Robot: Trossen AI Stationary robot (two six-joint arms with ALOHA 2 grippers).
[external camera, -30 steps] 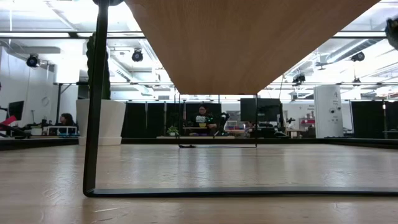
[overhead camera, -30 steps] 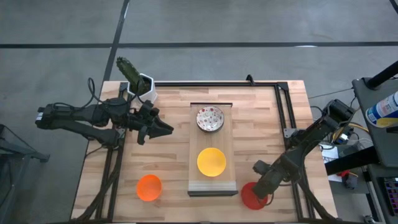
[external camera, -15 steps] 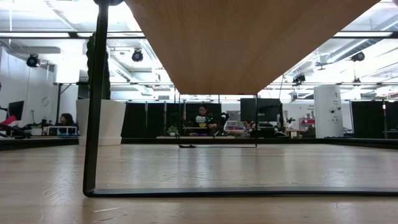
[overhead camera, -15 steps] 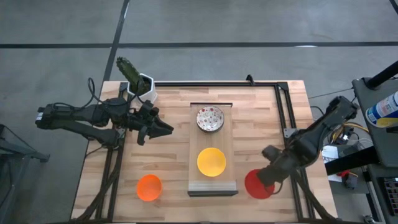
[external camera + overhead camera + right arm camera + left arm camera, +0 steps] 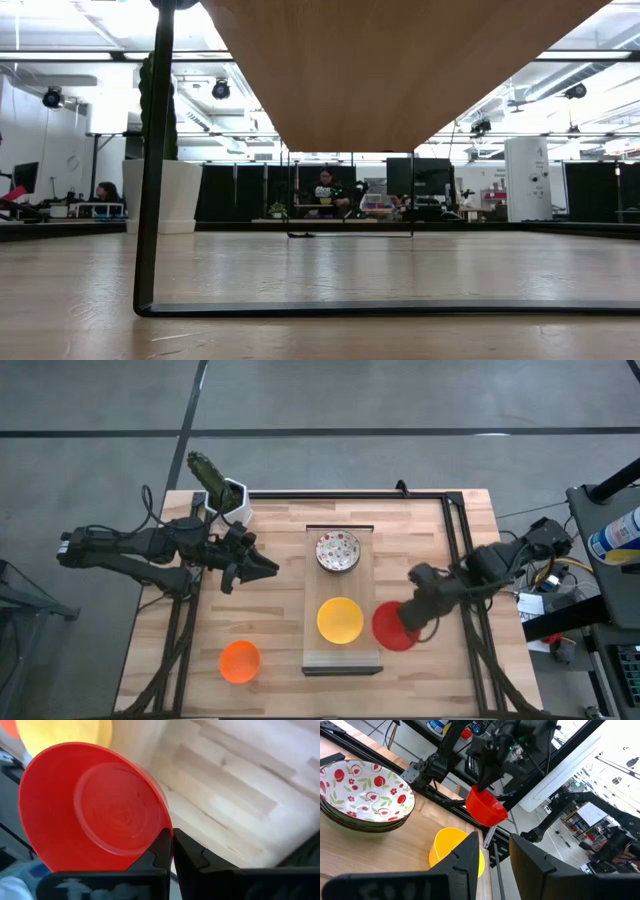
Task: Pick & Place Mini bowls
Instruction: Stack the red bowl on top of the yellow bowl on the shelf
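Note:
My right gripper [image 5: 408, 622] is shut on the red mini bowl [image 5: 392, 627], beside the right edge of a wooden board [image 5: 343, 653]. The yellow bowl [image 5: 340, 620] sits on that board. A stack of white speckled bowls [image 5: 338, 551] stands on the board's far end. The orange bowl [image 5: 239, 661] rests on the table near the left near corner. My left gripper [image 5: 268, 568] hovers open left of the board, touching nothing. In the left wrist view the red bowl [image 5: 486, 806] hangs in the air above the yellow bowl [image 5: 456, 851]. My right gripper pinches the red bowl's rim [image 5: 167, 831] between its two fingers [image 5: 161, 847], one inside the bowl and one outside. The bowl is lifted clear of the table and tilted, standing out from the fingertips toward the board.
A white square pot with a cactus [image 5: 228, 497] stands at the table's far left corner. A black metal frame [image 5: 455, 530] runs along the far and right sides. The low view shows the underside of a wooden panel [image 5: 400, 70] and the room behind.
My right gripper has carried the red bowl from the table's near right corner toward the far edge and leftward, up to the right side of the wooden board. The bowl has stayed in the hold throughout. The left arm has kept still.

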